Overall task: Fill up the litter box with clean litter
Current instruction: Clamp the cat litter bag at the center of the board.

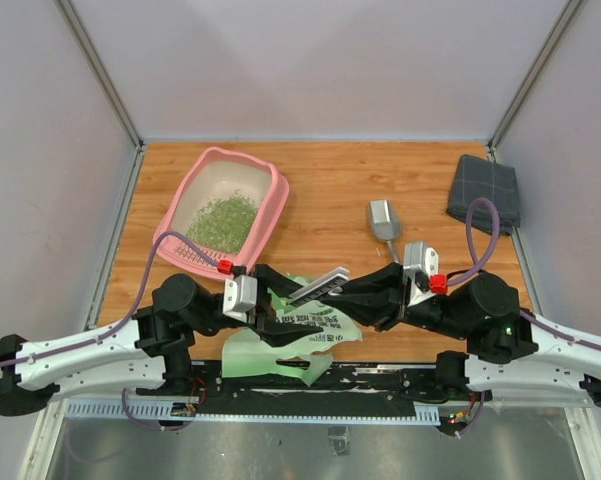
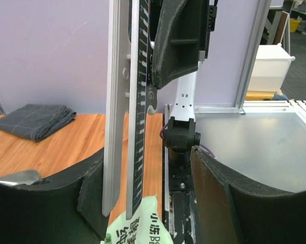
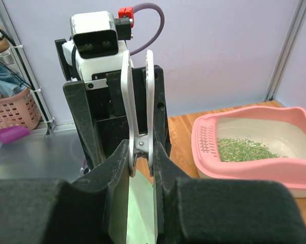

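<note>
The pink litter box (image 1: 271, 196) stands at the back left, tipped toward the middle, with a green heap of clean litter (image 1: 223, 222) inside; both also show in the right wrist view, box (image 3: 254, 175) and litter (image 3: 242, 150). A long grey and black bag clip (image 1: 318, 286) hangs between the two arms above the light green printed bag (image 1: 300, 335). My right gripper (image 3: 141, 162) is shut on the clip's hinged end (image 3: 138, 101). My left gripper (image 2: 150, 193) stands open around the other end of the clip (image 2: 124, 101), which lies close to one finger and well apart from the other.
A grey metal scoop (image 1: 384, 220) lies on the wooden table right of centre. A folded grey cloth (image 1: 485, 190) sits at the back right corner and shows as cloth (image 2: 35, 119) in the left wrist view. The bag's edge (image 2: 142, 226) lies under the left fingers.
</note>
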### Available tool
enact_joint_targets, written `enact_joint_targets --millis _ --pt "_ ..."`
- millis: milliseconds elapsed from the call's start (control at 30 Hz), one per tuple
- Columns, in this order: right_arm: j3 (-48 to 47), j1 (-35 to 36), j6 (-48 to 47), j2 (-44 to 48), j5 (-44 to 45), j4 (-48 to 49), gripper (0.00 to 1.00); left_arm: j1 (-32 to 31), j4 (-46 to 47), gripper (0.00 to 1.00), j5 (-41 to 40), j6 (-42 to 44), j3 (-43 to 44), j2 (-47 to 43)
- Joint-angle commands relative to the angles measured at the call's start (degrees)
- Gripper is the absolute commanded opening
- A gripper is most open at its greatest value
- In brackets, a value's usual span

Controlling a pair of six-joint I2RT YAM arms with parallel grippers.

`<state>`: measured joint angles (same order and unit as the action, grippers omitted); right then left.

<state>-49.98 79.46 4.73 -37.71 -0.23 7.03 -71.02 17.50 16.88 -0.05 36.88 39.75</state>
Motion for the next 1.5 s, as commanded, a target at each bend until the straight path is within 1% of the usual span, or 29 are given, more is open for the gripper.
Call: enact_joint_targets --millis 0,133,200,267,367,433,500,567,700,833,900,1067,1233,1333,1433,1467 --pt "-0.29 0.66 0.77 1.40 0.01 3.91 0.01 -0.26 3.34 0.60 1.62 -0.81 0.35 0.03" --pt "-0.61 0.68 0.62 2.98 -1.46 1.21 0.01 -0.26 4.18 0.50 -0.26 -1.32 -1.08 -2.06" --pt "-0.66 0.68 1.10 3.91 -2.45 -0.43 0.01 -0.26 4.60 0.47 -2.30 -1.44 -1.71 -3.80" --pt "-0.92 0.69 1.75 4.17 -3.13 -2.53 0.01 -0.26 5.73 0.37 -3.19 -1.44 -2.43 -5.03" --pt "-0.47 0.69 2.65 4.51 -3.46 -3.89 0.01 -0.27 6.58 0.14 -3.65 -1.28 -2.77 -5.75" --pt "-0.32 0.64 2.96 4.74 -3.38 -4.59 0.03 -0.26 6.58 0.09 -3.01 -1.08 -2.78 -5.68" --pt "-0.45 0.69 3.24 4.73 -2.75 -5.86 0.06 -0.26 6.50 0.01 -1.85 -0.58 -2.93 -5.69" --pt "-0.83 0.69 2.88 4.67 -3.01 -7.35 0.15 -0.30 6.54 0.00 -1.76 -0.46 -3.25 -5.75" --pt "-3.98 0.68 0.70 4.24 -3.04 -14.89 0.39 -0.26 6.31 0.00 -1.57 -0.14 -3.62 -6.07" --pt "-6.85 0.65 -0.20 4.31 -3.14 -21.25 0.52 -0.27 5.01 0.00 -1.44 0.27 -3.00 -6.00" --pt "-7.78 0.66 -0.44 4.04 -3.32 -22.79 0.57 -0.26 4.64 0.00 -1.28 0.24 -2.89 -6.00" --pt "-11.93 0.69 -0.99 0.28 -3.69 -27.41 0.58 -0.26 1.49 0.00 -0.59 1.30 -1.73 -5.17" --pt "-13.03 0.66 -1.04 -2.07 -4.29 -25.43 0.59 -0.26 1.51 0.00 0.29 1.44 -1.69 -5.20" --pt "-14.15 0.69 -1.62 -4.08 -4.03 -25.83 0.59 -0.26 1.35 0.00 1.04 1.32 -1.41 -4.91" --pt "-15.13 0.64 -1.91 -6.25 -5.06 -26.40 0.58 -0.26 0.77 0.00 1.68 1.45 -0.83 -4.68" --pt "-15.30 0.64 -1.92 -6.61 -5.49 -26.37 0.53 -0.30 0.59 0.00 1.75 1.46 -0.71 -4.68"
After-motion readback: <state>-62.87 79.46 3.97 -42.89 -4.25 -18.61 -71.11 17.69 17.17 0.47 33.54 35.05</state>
